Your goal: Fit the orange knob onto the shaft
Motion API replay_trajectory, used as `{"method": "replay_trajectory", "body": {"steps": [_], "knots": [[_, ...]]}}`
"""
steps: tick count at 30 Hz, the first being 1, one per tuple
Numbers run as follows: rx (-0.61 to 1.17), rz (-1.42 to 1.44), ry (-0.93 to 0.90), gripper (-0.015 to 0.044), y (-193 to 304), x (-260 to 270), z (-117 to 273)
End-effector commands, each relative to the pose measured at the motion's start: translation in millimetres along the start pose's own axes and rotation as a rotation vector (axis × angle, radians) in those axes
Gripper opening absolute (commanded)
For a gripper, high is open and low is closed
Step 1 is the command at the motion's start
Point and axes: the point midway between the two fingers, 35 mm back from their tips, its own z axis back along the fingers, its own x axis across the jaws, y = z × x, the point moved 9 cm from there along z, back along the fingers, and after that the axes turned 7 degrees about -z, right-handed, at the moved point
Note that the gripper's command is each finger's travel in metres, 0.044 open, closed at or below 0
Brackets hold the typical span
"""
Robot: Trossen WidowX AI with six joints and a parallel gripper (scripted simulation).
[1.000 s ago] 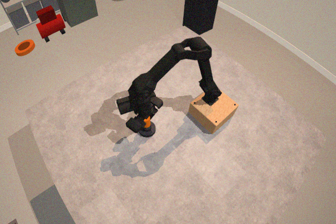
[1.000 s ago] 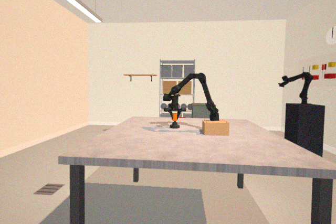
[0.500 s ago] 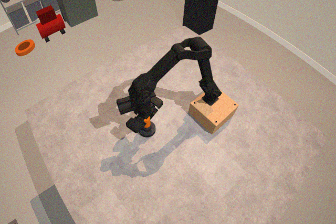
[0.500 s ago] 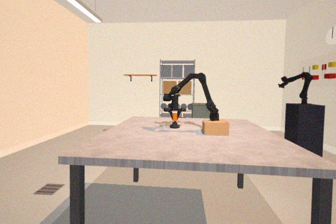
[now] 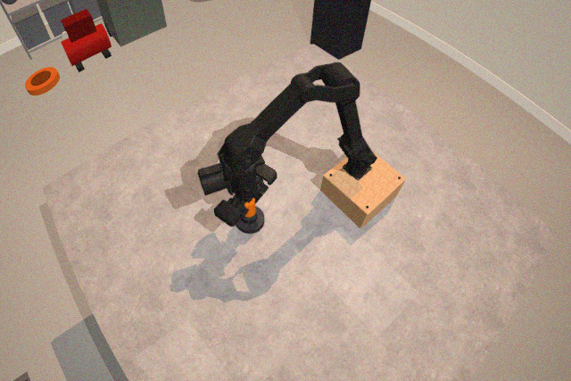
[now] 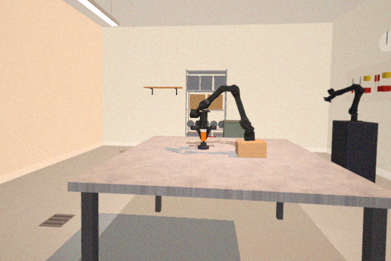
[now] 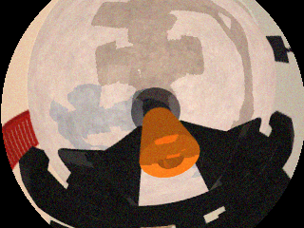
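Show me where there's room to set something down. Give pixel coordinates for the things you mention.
The tabletop (image 5: 415, 298) (image 6: 220, 172) (image 7: 218, 100) has room between the wooden block (image 5: 383, 183) (image 6: 250, 150) and the exterior view's near edge. It's crowded around the pedestal (image 5: 252, 226) (image 6: 203, 147) (image 7: 137, 110), with pincer (image 5: 249, 209) (image 6: 203, 136) (image 7: 160, 127) and knob (image 5: 249, 207) (image 6: 203, 135) (image 7: 166, 130) above.

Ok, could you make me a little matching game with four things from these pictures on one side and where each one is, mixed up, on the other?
1. Orange knob
2. Wooden box
3. Round pedestal
4. Second robot arm

A. On the tabletop, below the gripper
B. On top of a black cabinet
C. Between the gripper's fingers
D. Under the base of the arm holding something

Pairs: 1-C, 2-D, 3-A, 4-B
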Motion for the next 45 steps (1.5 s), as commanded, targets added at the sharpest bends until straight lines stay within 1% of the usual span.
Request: {"method": "replay_trajectory", "body": {"steps": [1, 11, 15, 26, 37, 45], "knots": [[-0.002, 0.003, -0.006, 0.0, -0.3, 0.8, -0.1], [-0.002, -0.008, -0.006, 0.0, 0.5, -0.9, 6.2], [-0.002, -0.061, -0.006, 0.0, 1.4, -2.5, 5.9], [-0.002, -0.061, -0.006, 0.0, 1.2, -2.0, -0.1], [-0.002, -0.061, -0.006, 0.0, -0.2, 0.3, 4.9], [-0.001, -0.113, -0.006, 0.0, 0.0, 0.2, 1.8]]}}
